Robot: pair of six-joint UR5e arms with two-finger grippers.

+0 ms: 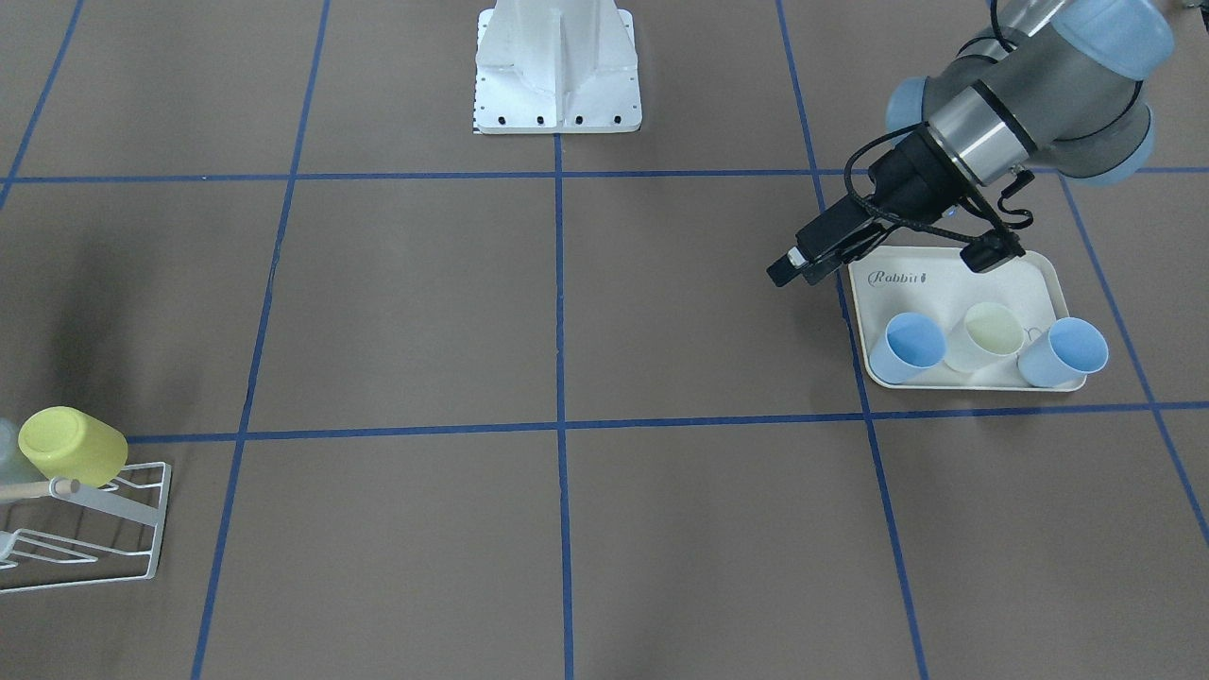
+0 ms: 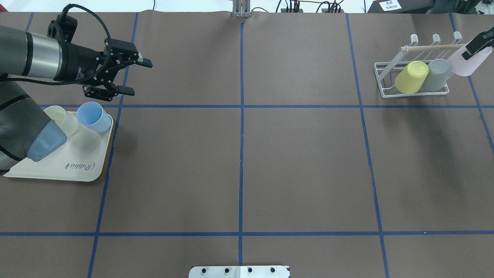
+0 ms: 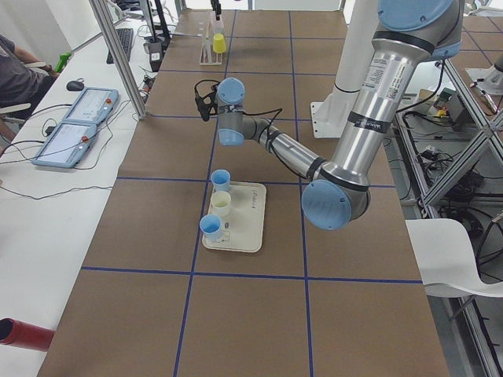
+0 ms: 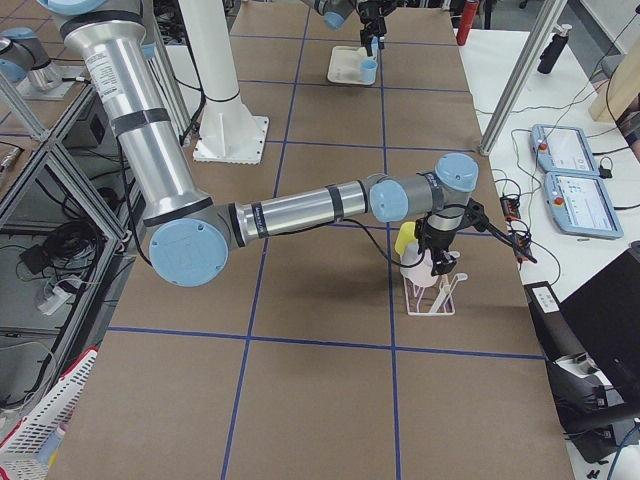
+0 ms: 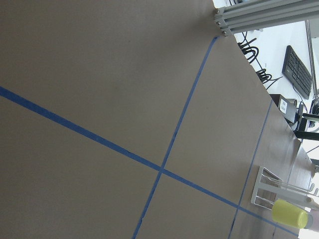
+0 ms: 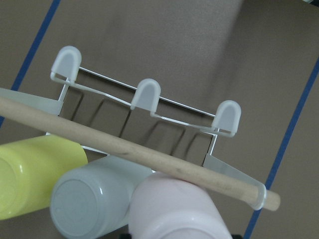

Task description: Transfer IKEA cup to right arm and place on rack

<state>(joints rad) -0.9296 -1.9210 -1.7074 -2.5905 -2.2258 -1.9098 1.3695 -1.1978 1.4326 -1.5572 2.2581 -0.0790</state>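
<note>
Brown paper ruled with blue tape covers the table (image 2: 301, 162). We see the pale pink plastic cup (image 2: 463, 63) clasped by the right gripper (image 2: 475, 46) at the outer end of the small white wire rack (image 2: 415, 94). It sits close against an overturned grey cup (image 2: 438, 73), which is next to a yellow cup (image 2: 412, 76). Its base faces the wrist camera and its mouth points down toward the rack, just below the wooden dowel (image 2: 432, 47). We judge that seating it needs a short push along that axis. The left gripper (image 2: 139, 78) hangs spread and empty, well apart, near the cream tray (image 2: 77, 166).
</note>
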